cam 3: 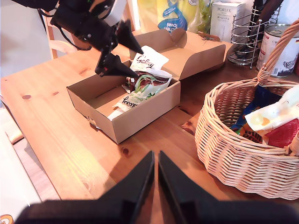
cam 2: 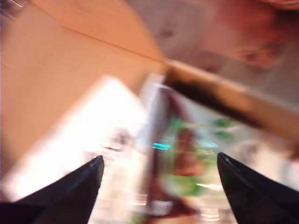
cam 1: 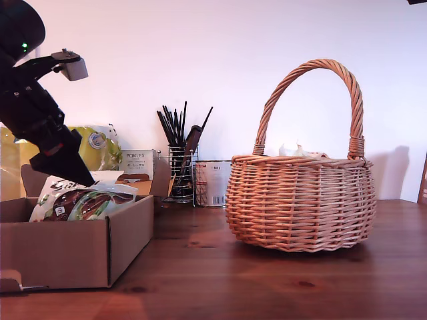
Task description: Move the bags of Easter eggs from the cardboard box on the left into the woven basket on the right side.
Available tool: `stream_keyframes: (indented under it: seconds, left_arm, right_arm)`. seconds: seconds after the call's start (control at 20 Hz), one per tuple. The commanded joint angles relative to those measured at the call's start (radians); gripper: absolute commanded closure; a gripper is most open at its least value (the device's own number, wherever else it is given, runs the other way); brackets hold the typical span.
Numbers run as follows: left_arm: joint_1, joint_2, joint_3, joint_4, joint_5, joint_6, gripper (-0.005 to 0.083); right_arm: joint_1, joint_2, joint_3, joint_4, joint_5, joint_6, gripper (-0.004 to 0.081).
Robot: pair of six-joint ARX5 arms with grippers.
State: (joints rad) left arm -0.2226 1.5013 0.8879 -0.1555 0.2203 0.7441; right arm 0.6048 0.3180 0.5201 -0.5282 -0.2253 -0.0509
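Note:
The cardboard box [cam 1: 73, 250] [cam 3: 140, 114] stands open at the exterior view's left. A white-and-green bag of Easter eggs [cam 1: 80, 203] [cam 3: 147, 86] [cam 2: 187, 163] lies in it, beside a white packet [cam 3: 148, 59]. My first gripper [cam 1: 73, 175] [cam 3: 128, 56] [cam 2: 159, 163] hangs open just above these bags, its fingers apart on either side of the green one. The woven basket [cam 1: 300, 200] [cam 3: 233, 154] at the exterior view's right holds a blue bag [cam 3: 261, 95], a red one [cam 3: 282, 135] and a pale one [cam 3: 273, 116]. My second gripper [cam 3: 155, 158] is shut and empty, high over the table before box and basket.
Behind the box stand a yellow plastic pack [cam 1: 97, 147], a white Porlex carton [cam 1: 139, 163], a wire holder of black sticks [cam 1: 179, 177] and a tin can [cam 1: 212, 183]. The first wrist view is blurred. Bare wood lies between box and basket.

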Motion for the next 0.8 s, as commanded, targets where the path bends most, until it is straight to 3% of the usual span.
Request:
stream_keyframes:
  seconds: [0.0, 0.4, 0.65, 0.75]
  left_arm:
    - [-0.002, 0.022, -0.018, 0.000, 0.014, 0.021, 0.0055]
    - [0.029, 0.150, -0.018, -0.015, 0.053, 0.021, 0.0057]
    - [0.024, 0.154, -0.018, -0.087, 0.219, 0.013, 0.0064]
    - [0.002, 0.158, -0.018, -0.124, 0.243, -0.002, 0.0064]
  right_arm:
    - [0.008, 0.005, 0.011, 0.005, 0.001, -0.003, 0.0782]
    - [0.008, 0.013, 0.011, 0.003, 0.027, -0.006, 0.0782]
    - [0.008, 0.020, 0.011, 0.003, 0.027, -0.007, 0.0782]
    - [0.008, 0.026, 0.011, 0.008, 0.028, -0.011, 0.0782]
